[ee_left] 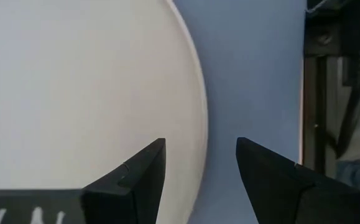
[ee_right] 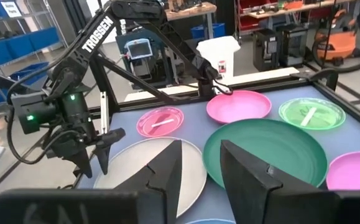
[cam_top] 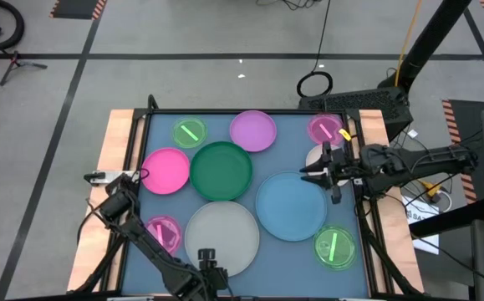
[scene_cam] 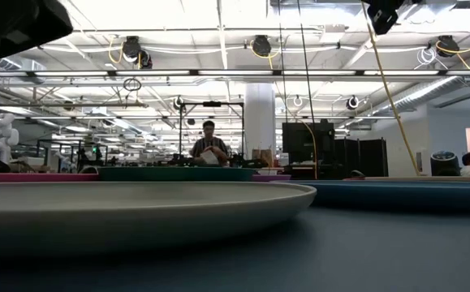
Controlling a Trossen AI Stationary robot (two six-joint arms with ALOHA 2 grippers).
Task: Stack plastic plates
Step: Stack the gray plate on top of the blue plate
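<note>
Two tools parted: left tool [ee_left: 199, 168] straddling grey-white plate [cam_top: 221, 237] near rim; right tool [cam_top: 321, 173] above blue plate [cam_top: 290, 206] far edge.

Blue table surface [cam_top: 296, 134], pale wooden side edges. Large grey-white plate [cam_top: 222, 236] at the near edge, large blue plate [cam_top: 290, 206] just beside. Dark green plate [cam_top: 221, 170] in the middle, solid pink plate [cam_top: 166, 170] by the left edge, lilac plate [cam_top: 252, 131] at the far edge. Translucent green small plates [cam_top: 190, 133], each with a pale stripe; translucent pink small plates [cam_top: 163, 232], likewise striped. Black on both grippers' fingers [ee_right: 248, 177].
</note>
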